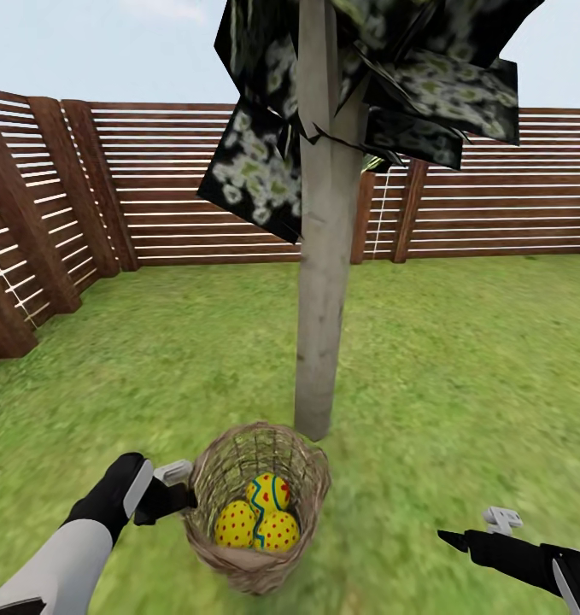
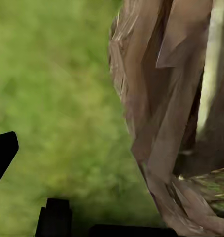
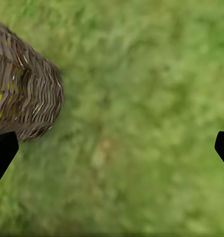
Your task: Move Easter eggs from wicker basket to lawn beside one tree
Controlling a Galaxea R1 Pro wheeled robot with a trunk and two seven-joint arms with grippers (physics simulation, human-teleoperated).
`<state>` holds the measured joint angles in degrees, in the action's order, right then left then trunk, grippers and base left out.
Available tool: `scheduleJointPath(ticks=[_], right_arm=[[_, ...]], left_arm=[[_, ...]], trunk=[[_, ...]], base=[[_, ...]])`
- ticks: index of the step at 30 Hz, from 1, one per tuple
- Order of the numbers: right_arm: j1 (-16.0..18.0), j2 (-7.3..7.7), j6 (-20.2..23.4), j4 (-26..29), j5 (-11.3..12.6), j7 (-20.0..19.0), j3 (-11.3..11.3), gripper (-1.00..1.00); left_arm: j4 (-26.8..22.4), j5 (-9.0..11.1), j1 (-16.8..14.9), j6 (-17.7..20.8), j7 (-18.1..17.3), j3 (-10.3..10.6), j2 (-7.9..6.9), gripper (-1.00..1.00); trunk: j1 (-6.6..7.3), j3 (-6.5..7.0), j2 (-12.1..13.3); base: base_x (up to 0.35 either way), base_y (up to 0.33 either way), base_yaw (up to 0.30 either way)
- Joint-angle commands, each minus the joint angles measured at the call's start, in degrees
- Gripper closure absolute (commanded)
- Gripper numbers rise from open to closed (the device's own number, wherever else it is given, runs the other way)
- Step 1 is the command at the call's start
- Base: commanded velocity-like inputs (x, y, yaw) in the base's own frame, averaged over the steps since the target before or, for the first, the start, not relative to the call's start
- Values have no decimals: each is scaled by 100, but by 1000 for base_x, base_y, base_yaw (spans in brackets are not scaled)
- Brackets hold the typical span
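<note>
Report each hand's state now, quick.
Left hand: against the wicker basket rim; open or closed cannot be told.
Right hand: open, holding nothing, over the lawn.

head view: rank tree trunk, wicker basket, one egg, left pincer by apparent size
1. Tree trunk, by far the largest.
2. Wicker basket.
3-4. Egg and left pincer: they look alike in size, so unranked.

Tree [image 1: 324,282] crown cut off above.
</note>
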<state>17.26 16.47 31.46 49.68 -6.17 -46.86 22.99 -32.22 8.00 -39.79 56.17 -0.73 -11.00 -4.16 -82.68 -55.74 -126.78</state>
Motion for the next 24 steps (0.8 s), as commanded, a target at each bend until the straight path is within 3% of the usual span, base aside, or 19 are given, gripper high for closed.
scheduleJointPath(ticks=[1,5,24], right_arm=[[5,-4,18,6,-60,-52,21,-100],[5,-4,18,6,-60,-52,21,-100],[5,-18,18,-44,-73,10,12,-100]], left_arm=[[-7,3,-3,25,-8,-16,3,-100],[-33,0,-3,29,-6,-10,7,-100],[-91,-6,-3,49,0,7,-4,-100]], trunk=[[1,-5,-2],[1,-5,-2],[418,336,760]], base=[[0,0,0],[0,0,0],[0,0,0]])
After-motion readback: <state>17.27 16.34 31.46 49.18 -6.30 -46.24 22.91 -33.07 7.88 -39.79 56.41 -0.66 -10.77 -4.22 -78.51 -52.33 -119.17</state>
